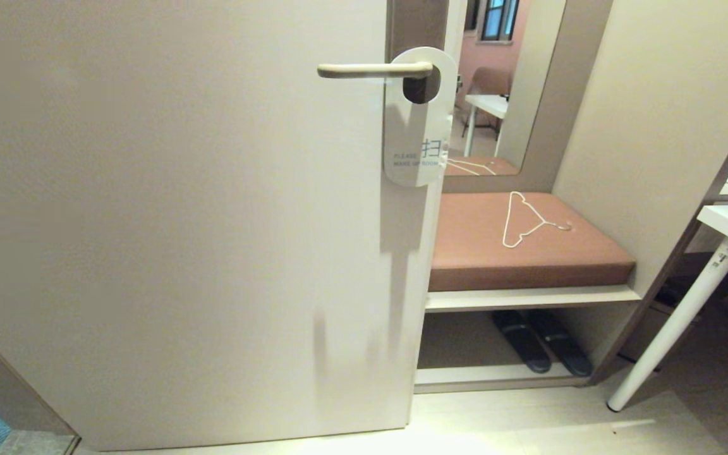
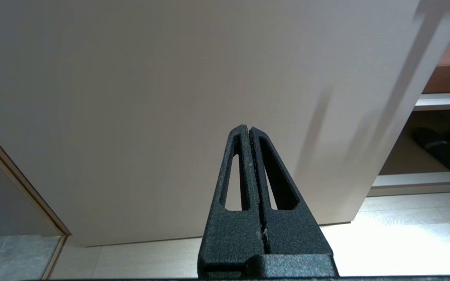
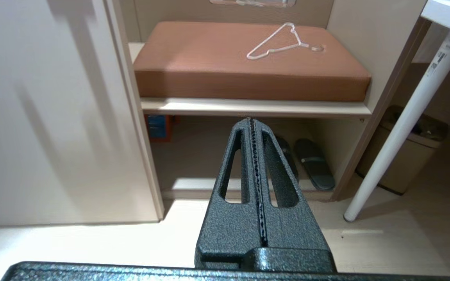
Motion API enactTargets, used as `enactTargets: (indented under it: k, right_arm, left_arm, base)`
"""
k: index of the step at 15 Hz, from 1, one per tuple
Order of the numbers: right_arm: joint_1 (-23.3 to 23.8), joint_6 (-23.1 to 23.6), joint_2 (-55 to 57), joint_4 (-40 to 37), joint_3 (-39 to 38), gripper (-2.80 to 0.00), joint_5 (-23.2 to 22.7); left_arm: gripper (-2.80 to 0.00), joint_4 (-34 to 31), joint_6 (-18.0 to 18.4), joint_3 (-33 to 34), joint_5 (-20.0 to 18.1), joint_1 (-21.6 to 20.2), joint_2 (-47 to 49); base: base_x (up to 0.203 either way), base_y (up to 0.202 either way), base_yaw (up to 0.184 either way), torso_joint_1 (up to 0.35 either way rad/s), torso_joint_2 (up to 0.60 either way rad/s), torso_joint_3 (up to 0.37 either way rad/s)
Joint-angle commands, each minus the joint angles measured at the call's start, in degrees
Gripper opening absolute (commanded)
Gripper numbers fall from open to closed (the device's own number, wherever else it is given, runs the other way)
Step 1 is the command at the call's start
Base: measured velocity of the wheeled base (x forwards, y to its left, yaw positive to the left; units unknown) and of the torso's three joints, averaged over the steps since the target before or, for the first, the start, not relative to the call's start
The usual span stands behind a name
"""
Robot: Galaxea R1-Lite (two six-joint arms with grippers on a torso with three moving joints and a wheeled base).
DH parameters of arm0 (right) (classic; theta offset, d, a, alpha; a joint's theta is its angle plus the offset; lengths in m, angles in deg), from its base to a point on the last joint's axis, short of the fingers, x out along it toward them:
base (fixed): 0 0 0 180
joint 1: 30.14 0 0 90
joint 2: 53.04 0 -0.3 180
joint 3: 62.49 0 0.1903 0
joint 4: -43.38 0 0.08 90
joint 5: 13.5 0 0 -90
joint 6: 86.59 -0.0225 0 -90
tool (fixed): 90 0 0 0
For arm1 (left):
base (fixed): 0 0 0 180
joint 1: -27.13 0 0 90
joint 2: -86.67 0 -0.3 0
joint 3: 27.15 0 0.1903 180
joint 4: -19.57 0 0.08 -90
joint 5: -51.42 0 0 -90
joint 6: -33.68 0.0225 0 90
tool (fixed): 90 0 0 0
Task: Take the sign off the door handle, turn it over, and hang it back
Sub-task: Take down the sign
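Note:
The sign (image 1: 409, 136) hangs by its oval hole on the door handle (image 1: 367, 70), white face out, reading "PLEASE MAKE UP ROOM". The cream lever sticks out level from the right edge of the beige door (image 1: 181, 221). Neither arm shows in the head view. In the left wrist view my left gripper (image 2: 248, 128) is shut and empty, low before the door's lower part. In the right wrist view my right gripper (image 3: 251, 120) is shut and empty too, low above the floor, facing the bench shelf (image 3: 256, 107). Sign and handle are out of both wrist views.
To the door's right a brown cushioned bench (image 1: 528, 243) carries a thin white wire hanger (image 1: 525, 221), with dark slippers (image 1: 541, 341) underneath and a mirror (image 1: 503, 82) above. A white table leg (image 1: 680, 322) slants at the far right, with a bin (image 3: 408, 156) behind it.

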Motion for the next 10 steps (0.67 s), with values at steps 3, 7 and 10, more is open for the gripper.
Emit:
enactTargets:
  k: [3, 7, 10]
  right_arm:
    - [0.0, -0.12, 2.52, -5.42, 6.76, -2.8, 0.16]
    - [-0.08, -0.7, 16.68, -2.88, 12.65, -2.8, 1.72]
    - [-0.06, -1.83, 31.34, 1.2, 20.37, -2.8, 5.01]
  left_arm:
    - [-2.8, -0.02, -0.05, 0.0, -0.02, -0.01, 0.04]
    - [-2.8, -0.02, -0.05, 0.0, 0.02, -0.01, 0.04]
    - [-2.8, -0.02, -0.05, 0.0, -0.03, 0.07, 0.04]
  base:
    - [0.0, 0.0, 0.0, 0.0, 0.0, 0.0]
    - [0.0, 0.0, 0.0, 0.0, 0.0, 0.0]
    - [0.0, 0.0, 0.0, 0.0, 0.0, 0.0]
